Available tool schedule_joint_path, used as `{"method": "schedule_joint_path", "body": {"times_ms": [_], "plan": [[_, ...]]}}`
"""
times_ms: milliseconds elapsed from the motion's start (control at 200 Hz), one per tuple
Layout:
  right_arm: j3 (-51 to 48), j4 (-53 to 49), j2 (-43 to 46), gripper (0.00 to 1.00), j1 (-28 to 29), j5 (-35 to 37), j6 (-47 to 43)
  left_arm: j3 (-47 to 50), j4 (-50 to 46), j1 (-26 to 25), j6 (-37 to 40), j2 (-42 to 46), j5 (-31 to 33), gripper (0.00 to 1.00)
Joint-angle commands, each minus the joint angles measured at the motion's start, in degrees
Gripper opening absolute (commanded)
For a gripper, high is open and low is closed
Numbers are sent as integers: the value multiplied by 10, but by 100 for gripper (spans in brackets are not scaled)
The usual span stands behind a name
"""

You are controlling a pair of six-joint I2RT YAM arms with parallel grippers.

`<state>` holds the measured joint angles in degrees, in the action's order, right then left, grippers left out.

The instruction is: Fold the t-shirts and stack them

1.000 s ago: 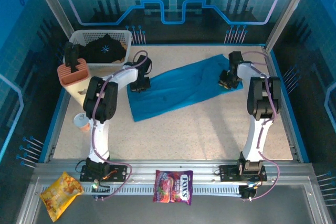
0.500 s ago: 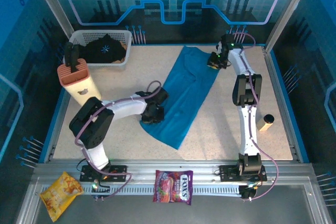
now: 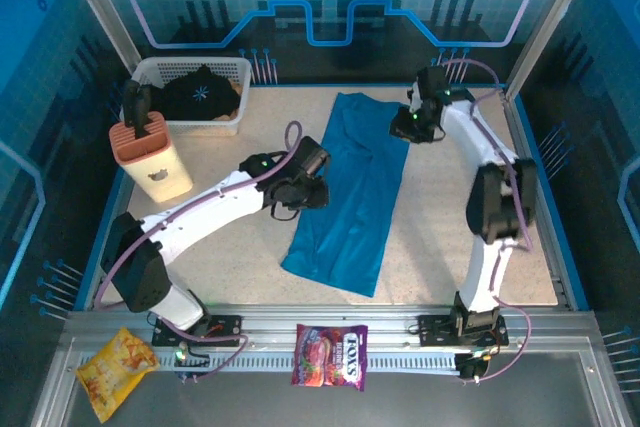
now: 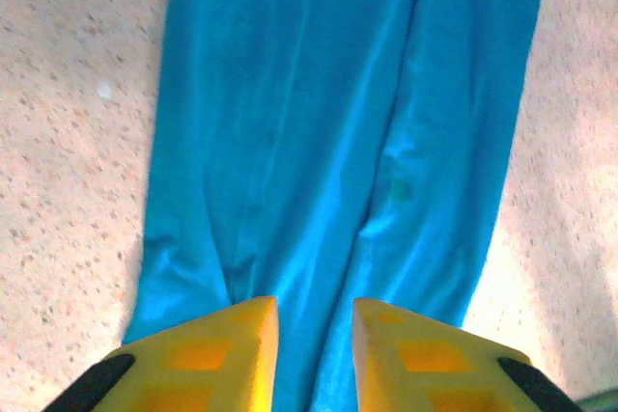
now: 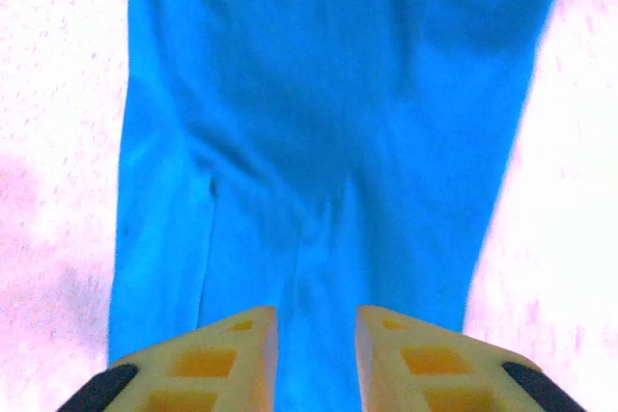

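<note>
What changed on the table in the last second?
The teal shirt swung from slantwise across the table to a long strip running near to far. The left gripper moved to its left edge, the right gripper to its far end. Black shirt and basket stayed put.

Left fingers (image 4: 203, 354) and right fingers (image 5: 212, 359) point downward, slightly parted.

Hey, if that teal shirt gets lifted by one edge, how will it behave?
The teal shirt will likely droop limply: it lies flat with soft creases. Probably light, being thin; pushed across the table, it may bunch up.
</note>
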<state>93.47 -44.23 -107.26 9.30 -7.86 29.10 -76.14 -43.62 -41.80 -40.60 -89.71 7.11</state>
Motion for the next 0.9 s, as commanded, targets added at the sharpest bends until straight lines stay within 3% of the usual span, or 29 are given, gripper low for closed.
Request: {"method": "schedule_joint_path", "body": {"times_ms": [0,145,335,651,896], "plan": [[-133,63,65,28,30,28,103,23,-12,21,21,-53,9,24],[-232,107,94,28,72,51,145,65,57,26,21,-104,-20,16],[-239,130,38,26,76,62,161,114,103,23,12,-142,-43,13],[-105,85,-136,20,68,71,120,221,181,3,-66,-129,-60,13],[8,18,-204,19,52,70,69,266,282,-13,-152,-133,-96,14]]}}
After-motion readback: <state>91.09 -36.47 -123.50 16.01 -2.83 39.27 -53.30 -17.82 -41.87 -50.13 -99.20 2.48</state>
